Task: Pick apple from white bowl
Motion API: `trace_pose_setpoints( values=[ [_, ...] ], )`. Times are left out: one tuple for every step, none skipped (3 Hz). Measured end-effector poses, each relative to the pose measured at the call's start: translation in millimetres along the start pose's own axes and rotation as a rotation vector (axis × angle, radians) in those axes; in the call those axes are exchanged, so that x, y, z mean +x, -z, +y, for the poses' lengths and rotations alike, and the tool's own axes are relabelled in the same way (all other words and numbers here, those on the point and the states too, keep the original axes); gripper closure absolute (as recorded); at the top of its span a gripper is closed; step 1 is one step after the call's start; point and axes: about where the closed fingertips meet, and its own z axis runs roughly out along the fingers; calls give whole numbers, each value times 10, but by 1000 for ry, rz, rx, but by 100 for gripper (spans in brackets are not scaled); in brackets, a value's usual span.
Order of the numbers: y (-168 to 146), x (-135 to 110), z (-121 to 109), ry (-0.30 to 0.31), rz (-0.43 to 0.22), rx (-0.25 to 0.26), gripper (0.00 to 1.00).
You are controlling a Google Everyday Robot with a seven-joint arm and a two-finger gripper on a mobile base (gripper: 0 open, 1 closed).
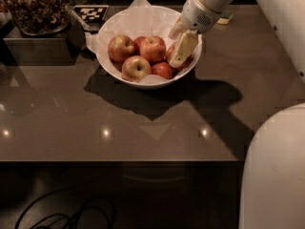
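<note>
The white bowl (pixel 107 56) stands at the back middle of the dark table, lined with white paper whose corners stick up. It holds several apples. The orange-red apple (pixel 170 51) lies at the bowl's right side, mostly hidden behind my gripper (pixel 179 55). My gripper reaches down into the right side of the bowl, right at this apple. A yellower apple (pixel 136 68) with a stem dimple lies at the front and a smaller deep-red apple (pixel 163 70) beside it. Three more apples (pixel 152 48) lie at the back.
A clear container of brownish snacks (pixel 33 6) stands on a dark box at the back left. A black-and-white tag (pixel 90 12) lies behind the bowl. A small yellow-green item (pixel 224 17) lies at the back right. My white arm fills the right edge.
</note>
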Motion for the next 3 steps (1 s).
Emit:
trace_pose_setpoints(
  values=[
    [24,51,-45,-11,2,6,29],
    [-18,147,-39,-38,-33,10,32],
    [-87,216,-25,-56,-60,4,30]
  ],
)
